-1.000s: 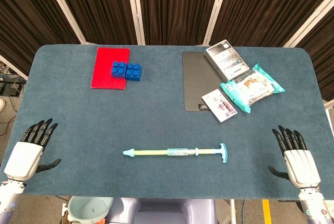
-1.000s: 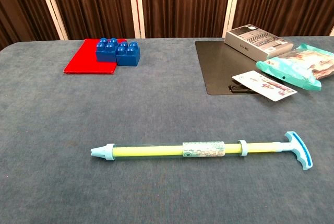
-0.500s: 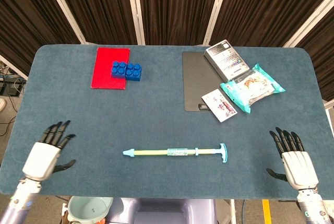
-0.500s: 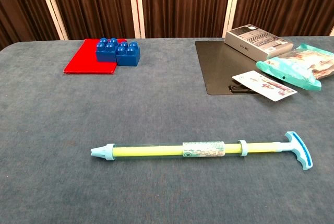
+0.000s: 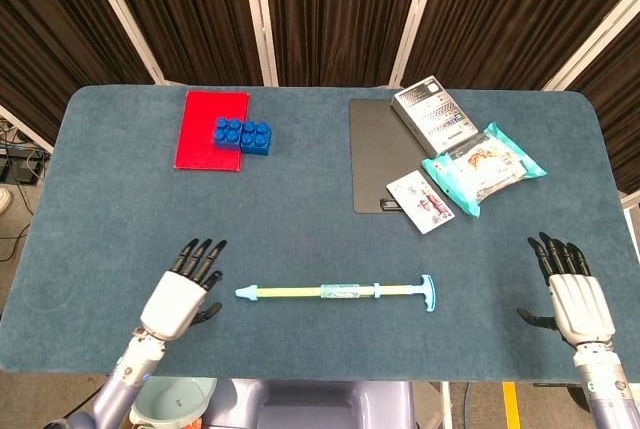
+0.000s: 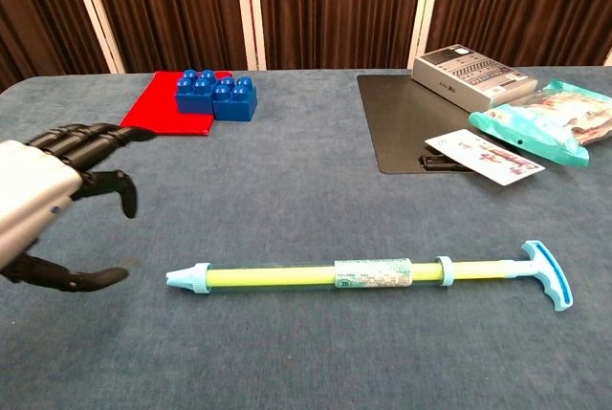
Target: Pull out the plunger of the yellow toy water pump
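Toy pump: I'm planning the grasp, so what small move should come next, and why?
Probably ease the left hand right onto the pump's yellow barrel to steady it. That hand is open beside the nozzle end, touching nothing; the right hand is open, far from the T-handle.

Left hand (image 5: 180,294) sits at the near edge of the table (image 5: 300,209), nozzle end of the pump (image 5: 340,292) just to its right, not touching. Pump lies crosswise, T-handle (image 5: 428,293) at the end away from left hand, toward right hand (image 5: 572,294), which is well apart at the near right corner. Far ahead of left hand: brick (image 5: 241,135) overlapping the right edge of a flat board (image 5: 200,129). Ahead of right hand, to its left: clipboard (image 5: 375,154) with a box (image 5: 431,116) on its far corner, card (image 5: 420,201) on its near corner, packet (image 5: 483,169) beside the card.
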You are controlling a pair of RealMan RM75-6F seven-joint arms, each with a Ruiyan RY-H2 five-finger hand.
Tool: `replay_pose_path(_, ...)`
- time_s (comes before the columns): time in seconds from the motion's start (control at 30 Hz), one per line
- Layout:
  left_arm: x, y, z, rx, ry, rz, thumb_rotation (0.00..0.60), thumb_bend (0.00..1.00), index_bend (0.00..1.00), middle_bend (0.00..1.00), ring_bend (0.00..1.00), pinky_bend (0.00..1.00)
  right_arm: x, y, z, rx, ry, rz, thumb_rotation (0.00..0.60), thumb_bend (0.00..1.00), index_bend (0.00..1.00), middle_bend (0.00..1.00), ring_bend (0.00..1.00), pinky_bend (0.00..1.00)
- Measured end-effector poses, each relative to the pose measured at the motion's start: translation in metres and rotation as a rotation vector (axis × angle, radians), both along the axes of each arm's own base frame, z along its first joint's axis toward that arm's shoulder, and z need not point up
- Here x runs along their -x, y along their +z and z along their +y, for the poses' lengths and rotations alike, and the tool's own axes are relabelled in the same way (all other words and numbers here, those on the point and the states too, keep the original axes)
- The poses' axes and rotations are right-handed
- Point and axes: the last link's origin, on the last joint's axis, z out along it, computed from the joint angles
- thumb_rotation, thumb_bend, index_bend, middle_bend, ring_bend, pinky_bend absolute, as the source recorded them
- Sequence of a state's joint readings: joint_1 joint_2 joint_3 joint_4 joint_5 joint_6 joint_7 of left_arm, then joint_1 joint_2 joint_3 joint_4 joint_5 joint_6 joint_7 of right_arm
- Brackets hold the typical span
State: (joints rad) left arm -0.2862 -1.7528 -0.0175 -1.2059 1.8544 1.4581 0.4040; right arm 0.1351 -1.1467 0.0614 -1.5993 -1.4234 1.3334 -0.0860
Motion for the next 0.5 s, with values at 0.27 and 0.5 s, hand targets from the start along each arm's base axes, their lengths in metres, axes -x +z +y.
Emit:
replay_pose_path(0.27,-0.013,-0.041,0.008,0.011,-0.024,0.005,0.6,0.15,0.43,0.07,0.08,0.13,0.001,-0.001,-0.001,-0.021,-0.003,-0.008,0.6,0.0,0.0,0.0,0.0,0.05)
replay_pose_path(0.5,-0.029,-0.066,0.011,0.034,-0.05,0.001,0.6,0.15,0.43,0.07,0.08,0.13,0.002,-0.005,-0.003,-0.038,-0.015,-0.002,0.6,0.0,0.0,0.0,0.0,0.05)
